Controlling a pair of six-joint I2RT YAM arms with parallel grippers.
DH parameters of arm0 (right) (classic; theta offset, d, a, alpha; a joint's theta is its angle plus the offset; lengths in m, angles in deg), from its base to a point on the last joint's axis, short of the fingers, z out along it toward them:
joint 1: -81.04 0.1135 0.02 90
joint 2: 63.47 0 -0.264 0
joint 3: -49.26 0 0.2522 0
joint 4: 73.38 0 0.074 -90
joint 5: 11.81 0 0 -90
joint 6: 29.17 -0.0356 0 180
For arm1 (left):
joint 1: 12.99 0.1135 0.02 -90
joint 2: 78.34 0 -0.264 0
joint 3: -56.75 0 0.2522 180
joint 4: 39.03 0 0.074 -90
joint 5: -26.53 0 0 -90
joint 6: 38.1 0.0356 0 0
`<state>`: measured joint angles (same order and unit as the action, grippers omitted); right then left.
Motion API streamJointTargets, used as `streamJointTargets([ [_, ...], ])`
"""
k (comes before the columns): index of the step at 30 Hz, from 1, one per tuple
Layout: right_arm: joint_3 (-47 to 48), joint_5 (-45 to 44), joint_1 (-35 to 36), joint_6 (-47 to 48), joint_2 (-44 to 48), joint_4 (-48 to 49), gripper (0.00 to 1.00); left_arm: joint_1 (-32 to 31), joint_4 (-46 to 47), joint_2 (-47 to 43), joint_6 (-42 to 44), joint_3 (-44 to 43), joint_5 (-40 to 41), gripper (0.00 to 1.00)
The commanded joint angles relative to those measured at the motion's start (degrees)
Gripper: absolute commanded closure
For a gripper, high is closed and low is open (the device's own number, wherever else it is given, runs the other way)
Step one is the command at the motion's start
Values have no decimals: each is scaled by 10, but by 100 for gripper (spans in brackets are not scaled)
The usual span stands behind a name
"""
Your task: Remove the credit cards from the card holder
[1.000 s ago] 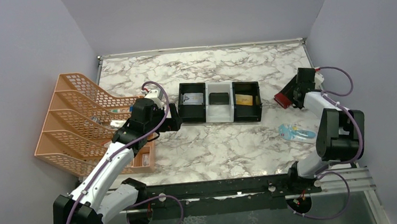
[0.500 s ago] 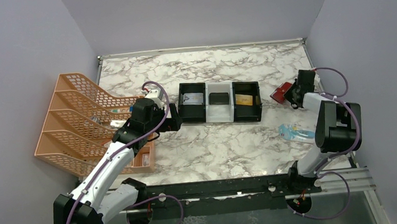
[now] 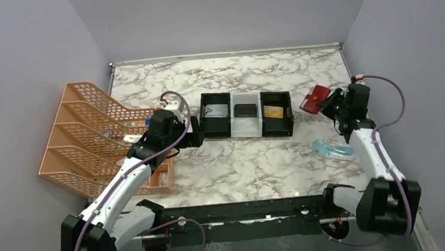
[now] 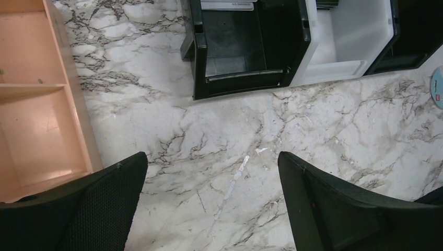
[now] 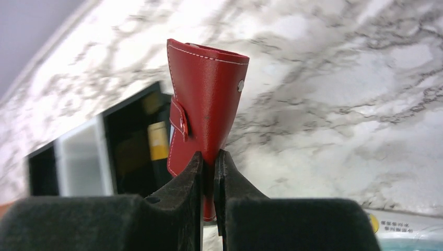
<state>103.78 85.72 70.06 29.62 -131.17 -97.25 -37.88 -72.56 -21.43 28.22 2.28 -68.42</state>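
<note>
Right wrist: my right claw [image 5: 208,157] is pinched shut on the closed card holder's [image 5: 206,104] edge, holding it up beside the tray [image 3: 247,131], probably to carry it clear. Credit cards [image 3: 216,110] lie in the tray. Left claw [image 4: 211,157] is wide open and empty.

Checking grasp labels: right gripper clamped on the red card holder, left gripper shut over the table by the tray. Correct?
Not quite: the left gripper is open, not shut. The left wrist view shows its jaws spread wide over the table by the tray. The rest holds: the right gripper is clamped on the red card holder.
</note>
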Motion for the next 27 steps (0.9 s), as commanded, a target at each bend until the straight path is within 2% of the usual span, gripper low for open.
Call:
streamJointTargets([
  [1,-24,93,1,11,154,-62,94,-2,9,1,-2,-2,-9,1],
  [4,-44,205,1,25,218,-74,94,-2,15,0,-8,-2,-14,1],
  [8,-62,420,2,59,225,-112,93,-2,24,-3,-16,0,-24,1],
  [10,-88,460,25,56,231,-112,92,-3,31,-7,-24,4,-28,1],
  [15,-126,427,165,19,212,-82,92,-2,63,-25,-56,27,-24,1],
  [18,-139,387,262,-10,181,-43,91,-3,80,-36,-73,44,-54,1],
  [21,-169,320,312,-34,179,-3,89,-3,85,-34,-86,51,-94,1],
  [27,-203,306,387,-43,76,60,86,-15,89,-25,-84,62,-126,1],
])
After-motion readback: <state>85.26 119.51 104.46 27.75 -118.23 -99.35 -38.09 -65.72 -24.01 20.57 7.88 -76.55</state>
